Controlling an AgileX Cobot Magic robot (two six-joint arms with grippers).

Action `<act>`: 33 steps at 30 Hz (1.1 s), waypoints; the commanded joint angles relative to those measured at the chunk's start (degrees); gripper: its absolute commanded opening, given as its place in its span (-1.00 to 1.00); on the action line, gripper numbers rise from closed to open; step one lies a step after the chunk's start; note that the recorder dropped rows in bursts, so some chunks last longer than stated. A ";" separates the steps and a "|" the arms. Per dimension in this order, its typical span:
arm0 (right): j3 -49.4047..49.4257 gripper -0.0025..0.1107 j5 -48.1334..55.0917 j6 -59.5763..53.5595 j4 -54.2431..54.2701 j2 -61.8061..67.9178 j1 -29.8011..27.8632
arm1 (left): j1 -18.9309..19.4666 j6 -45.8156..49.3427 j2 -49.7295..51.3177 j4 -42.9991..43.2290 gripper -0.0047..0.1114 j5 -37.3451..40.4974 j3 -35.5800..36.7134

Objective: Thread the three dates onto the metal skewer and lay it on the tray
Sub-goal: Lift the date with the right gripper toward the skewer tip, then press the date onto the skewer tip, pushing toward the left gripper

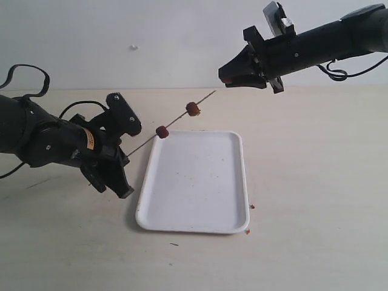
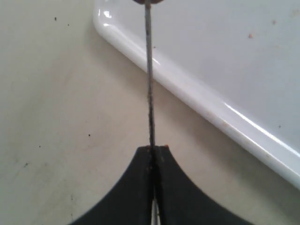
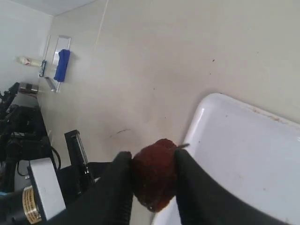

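A date (image 1: 162, 131) and a second date (image 1: 193, 109) sat apart on the one skewer (image 1: 177, 120). It was a thin, straight metal stick, tilted above the far left corner of the one tray (image 1: 194, 182). The left claw (image 2: 153, 149) was pinched together on its low end. The third date (image 3: 154, 183) was squeezed in the right claw (image 1: 230, 77), up high, far and right. All three were small, round, dark red and wrinkly. The tray was white, flat and smooth with round corners, and lay on the pale surface (image 1: 303, 182).
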 commanded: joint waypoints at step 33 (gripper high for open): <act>0.17 -0.43 2.45 -0.33 -5.34 -0.53 -4.51 | -0.48 6.20 -0.03 3.55 -0.92 -9.68 0.00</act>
